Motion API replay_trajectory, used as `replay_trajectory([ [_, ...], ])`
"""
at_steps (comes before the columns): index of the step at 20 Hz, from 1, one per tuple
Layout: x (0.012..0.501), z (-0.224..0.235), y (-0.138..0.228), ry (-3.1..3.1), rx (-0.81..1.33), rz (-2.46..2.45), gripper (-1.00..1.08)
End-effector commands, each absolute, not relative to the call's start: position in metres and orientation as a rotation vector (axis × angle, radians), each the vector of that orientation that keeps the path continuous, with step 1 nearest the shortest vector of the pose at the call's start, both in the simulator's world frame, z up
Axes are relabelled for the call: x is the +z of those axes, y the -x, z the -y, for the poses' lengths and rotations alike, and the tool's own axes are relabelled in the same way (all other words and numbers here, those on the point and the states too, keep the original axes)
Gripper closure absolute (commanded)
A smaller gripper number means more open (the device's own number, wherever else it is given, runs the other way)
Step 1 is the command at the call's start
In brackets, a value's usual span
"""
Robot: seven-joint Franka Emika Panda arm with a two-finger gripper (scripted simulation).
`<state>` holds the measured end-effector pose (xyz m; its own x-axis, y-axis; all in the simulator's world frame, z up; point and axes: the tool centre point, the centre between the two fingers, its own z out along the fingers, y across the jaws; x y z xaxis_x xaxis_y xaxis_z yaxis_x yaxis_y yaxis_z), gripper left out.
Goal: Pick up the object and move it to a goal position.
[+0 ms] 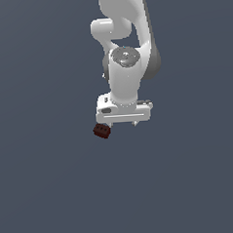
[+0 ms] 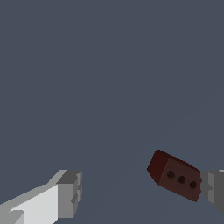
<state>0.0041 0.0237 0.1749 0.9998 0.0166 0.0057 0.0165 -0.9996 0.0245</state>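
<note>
A white robot arm [image 1: 126,44] enters from twelve o'clock and reaches straight down. Its gripper [image 1: 123,123] points downward, jaws spread wide apart. In the wrist view, the two grey fingertips [image 2: 70,192] sit far apart, holding nothing.

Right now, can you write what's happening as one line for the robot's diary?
stage: reaching | gripper: open, wide | object: dark red-brown block, ungrasped, beside one fingertip, contact unclear | other finger: apart from it

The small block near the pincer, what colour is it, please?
Dark red-brown block, dark holes; clearest in wrist view.
</note>
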Motion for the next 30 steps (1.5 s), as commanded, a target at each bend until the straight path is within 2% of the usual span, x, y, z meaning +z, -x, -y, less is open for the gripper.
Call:
replay_trajectory([
  [1,0.175,-0.024,-0.004,-3.117,0.009,-0.026,-0.92],
  [13,0.190,-0.030,-0.011,-3.137,0.065,-0.060,-0.92],
  [30,0.171,-0.009,-0.003,-3.113,0.051,-0.316,-0.92],
])
